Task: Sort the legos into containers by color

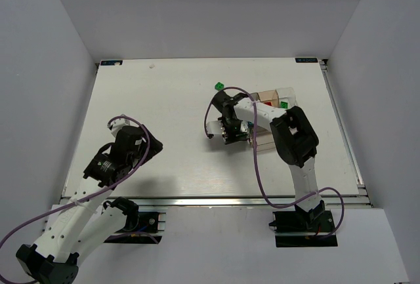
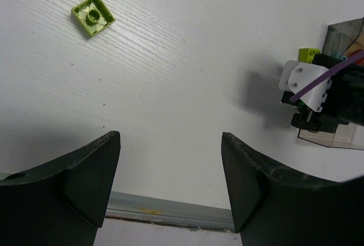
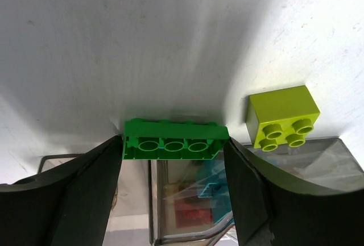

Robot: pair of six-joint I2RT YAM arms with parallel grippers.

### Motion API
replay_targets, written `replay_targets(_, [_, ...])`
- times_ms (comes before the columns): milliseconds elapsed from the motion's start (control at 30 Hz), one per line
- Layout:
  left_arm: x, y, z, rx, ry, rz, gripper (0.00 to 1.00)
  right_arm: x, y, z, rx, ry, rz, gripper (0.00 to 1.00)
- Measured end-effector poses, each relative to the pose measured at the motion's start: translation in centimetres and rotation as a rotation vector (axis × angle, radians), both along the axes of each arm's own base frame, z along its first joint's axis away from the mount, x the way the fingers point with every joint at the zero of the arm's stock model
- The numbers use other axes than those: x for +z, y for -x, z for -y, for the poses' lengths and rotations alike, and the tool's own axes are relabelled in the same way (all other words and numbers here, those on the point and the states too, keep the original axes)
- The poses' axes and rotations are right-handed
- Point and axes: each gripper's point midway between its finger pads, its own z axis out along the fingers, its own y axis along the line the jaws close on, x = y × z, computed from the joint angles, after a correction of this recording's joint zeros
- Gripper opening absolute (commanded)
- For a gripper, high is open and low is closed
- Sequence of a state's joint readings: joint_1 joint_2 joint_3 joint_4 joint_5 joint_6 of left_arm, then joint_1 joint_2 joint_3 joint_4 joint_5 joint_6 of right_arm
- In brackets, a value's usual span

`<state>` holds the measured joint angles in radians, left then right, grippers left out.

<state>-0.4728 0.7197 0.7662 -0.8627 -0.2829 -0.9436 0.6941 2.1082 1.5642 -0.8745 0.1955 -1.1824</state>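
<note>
White table (image 1: 164,100); right tool (image 3: 173,150) clamps green brick (image 3: 173,142); left tool (image 2: 170,161) gapes; box (image 1: 283,92) partly hidden.

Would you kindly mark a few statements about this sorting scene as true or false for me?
1. The right end effector grips a green brick between its fingers. True.
2. The left end effector is carrying a brick. False: it is open and empty.
3. The yellow-green plate lies inside the box. False: it lies flat on the bare table.
4. A red brick is already in the box. True.
5. Every green piece is either held or boxed. False: a loose green brick sits on the table, left of the box in the top view.
</note>
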Motion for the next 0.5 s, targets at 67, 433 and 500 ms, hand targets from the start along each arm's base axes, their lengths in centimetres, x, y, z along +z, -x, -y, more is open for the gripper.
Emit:
replay_targets(67, [0.0,0.0,0.0,0.000,0.001,0.001,0.81,0.0,0.2,-0.1,0.000,-0.013,-0.011,0.47])
replay_targets(433, [-0.1,-0.7,0.4,-0.003,-0.001,0.002,0.81,7.2,3.0,-8.6,-0.076,-0.449,-0.237,0.32])
replay_targets(500, [-0.2,-0.8,0.5,-0.005,-0.003,0.000,0.81,9.5,2.5,-9.5,-0.119,-0.540,-0.228,0.32])
